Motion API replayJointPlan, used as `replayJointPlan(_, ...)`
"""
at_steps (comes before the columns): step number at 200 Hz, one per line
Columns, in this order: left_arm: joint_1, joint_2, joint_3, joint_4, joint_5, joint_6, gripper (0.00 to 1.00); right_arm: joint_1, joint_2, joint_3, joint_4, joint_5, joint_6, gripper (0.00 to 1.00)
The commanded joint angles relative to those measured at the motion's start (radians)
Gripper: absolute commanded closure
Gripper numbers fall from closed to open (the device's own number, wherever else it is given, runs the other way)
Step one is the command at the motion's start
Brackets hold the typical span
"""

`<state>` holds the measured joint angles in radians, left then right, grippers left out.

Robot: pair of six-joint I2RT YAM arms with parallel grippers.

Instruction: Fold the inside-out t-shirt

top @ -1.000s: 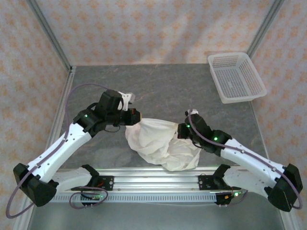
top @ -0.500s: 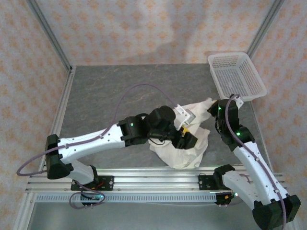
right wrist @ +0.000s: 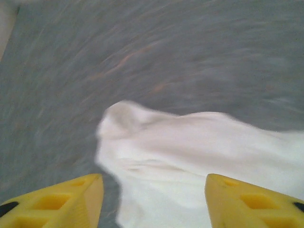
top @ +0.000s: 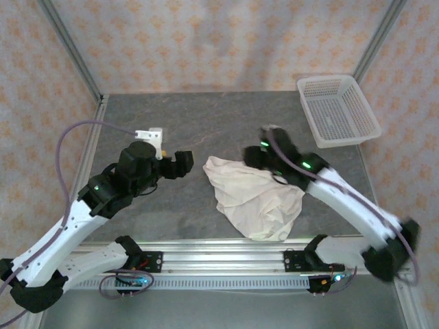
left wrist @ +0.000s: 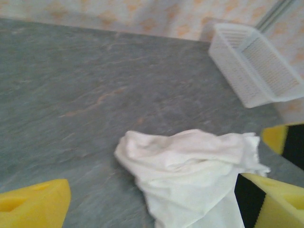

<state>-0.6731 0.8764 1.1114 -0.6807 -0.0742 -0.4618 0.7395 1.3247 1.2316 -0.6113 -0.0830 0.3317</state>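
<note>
1. T-shirt (top: 254,202): cream-white soft cotton, no print in sight. It lies bunched in a wrinkly, roughly triangular heap on the table (top: 226,123), a bit right of centre in the near half, between the 2 arms.
2. Folds run diagonally across the cloth. A rounded lump sits at the far-left corner, and the near edge is close to the metal rail (top: 219,264).
3. Left gripper (top: 180,164): sits left of the shirt, apart from it, w/ bare table between. In the left wrist view the 2 yellow foam-like pads (left wrist: 35,206) are at opposite frame edges, so the jaws are spread wide w/ nothing in them. The shirt lies ahead on the table.
4. Right gripper (top: 255,156): at the shirt's far-right edge. It doesn't touch the cloth.
5. In the right wrist view (motion-blurred) the wedge-shaped yellow pads (right wrist: 61,199) are well apart. The jaws are parted and clamp no cloth, w/ the shirt seen beyond the gap.
6. Table surface: matte grey, stone-like, w/ faint rusty veins.
7. Basket (top: 338,110): rigid white plastic mesh, rectangular w/ flared walls. It's at the far-right corner, well apart from the shirt.
8. Walls (top: 206,41): pale fabric-look panels w/ a repeating orange motif.
9. Arms: glossy white shells w/ black joints. A purple cable (top: 75,130) loops off the left arm.
</note>
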Motion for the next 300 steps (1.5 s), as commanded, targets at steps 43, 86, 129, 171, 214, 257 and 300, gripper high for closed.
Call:
replayJointPlan(43, 0.006, -0.137, -0.019, -0.202, -0.109, -0.017, 0.09, 0.088, 0.727, 0.505, -0.207, -0.032, -0.265, 0.23)
replayJointPlan(86, 0.006, -0.126, -0.019, -0.212, -0.099, -0.027, 0.09, 0.095, 0.784, 0.596, -0.254, -0.029, -0.325, 0.90)
replayJointPlan(129, 0.006, -0.126, 0.065, -0.193, -0.128, -0.031, 0.09, 0.049, 0.569, 0.898, -0.162, -0.166, -0.391, 1.00)
replayJointPlan(171, 0.007, -0.141, 0.116, -0.184, -0.184, -0.034, 0.09, -0.001, 0.519, 1.220, -0.156, -0.324, -0.393, 1.00)
replayJointPlan(214, 0.007, -0.144, 0.064, -0.168, -0.150, -0.033, 0.09, -0.002, 0.228, 0.555, 0.062, -0.327, -0.302, 1.00)
replayJointPlan(257, 0.007, -0.055, 0.018, -0.172, -0.082, 0.008, 0.09, -0.003, -0.081, -0.318, 0.381, -0.098, 0.018, 0.94)
replayJointPlan(300, 0.007, 0.106, -0.022, -0.168, -0.032, 0.000, 0.10, -0.008, -0.159, -0.473, 0.210, -0.033, 0.123, 0.61)
